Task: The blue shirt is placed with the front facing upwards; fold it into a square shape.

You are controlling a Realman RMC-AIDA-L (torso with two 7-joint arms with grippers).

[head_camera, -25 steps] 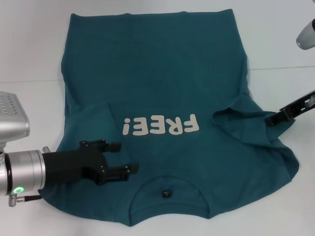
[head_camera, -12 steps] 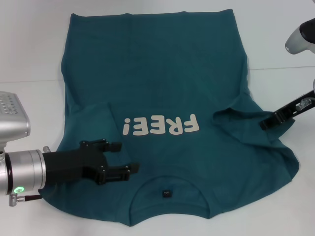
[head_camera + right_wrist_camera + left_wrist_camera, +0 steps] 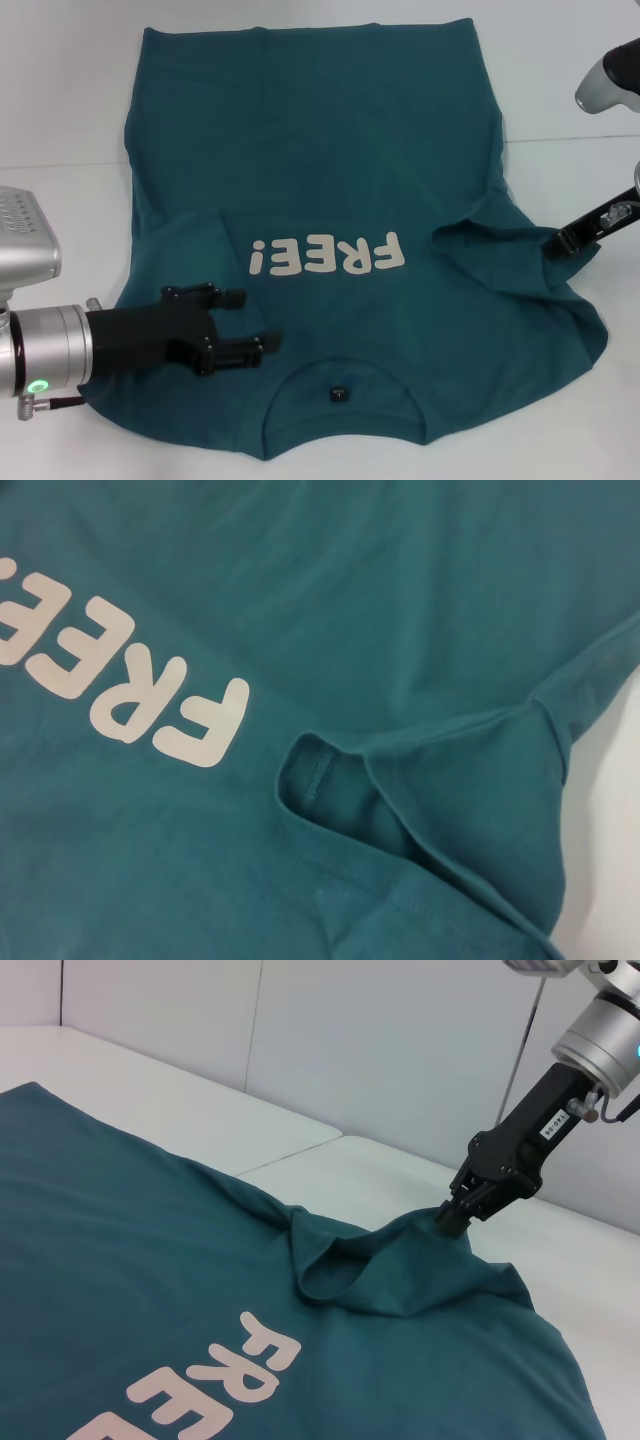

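Note:
The blue shirt lies spread front up on the white table, with its off-white "FREE!" print and small black neck tag toward me. My left gripper hovers open over the shirt's near left shoulder, nothing between its fingers. At the shirt's right side my right gripper is partly open and closing at the sleeve, where the cloth stands in a bunched ridge. The left wrist view shows the right gripper closing at the raised sleeve. The right wrist view shows the sleeve opening.
The white table shows bare around the shirt on the left, right and far sides. A pale wall rises behind the table's far edge. Part of my right arm's white casing hangs at the upper right.
My right gripper, open before and now closing at the sleeve, dipped slightly inward over the shirt and then drew back outward to the right. The left gripper and the rest of the shirt have not moved.

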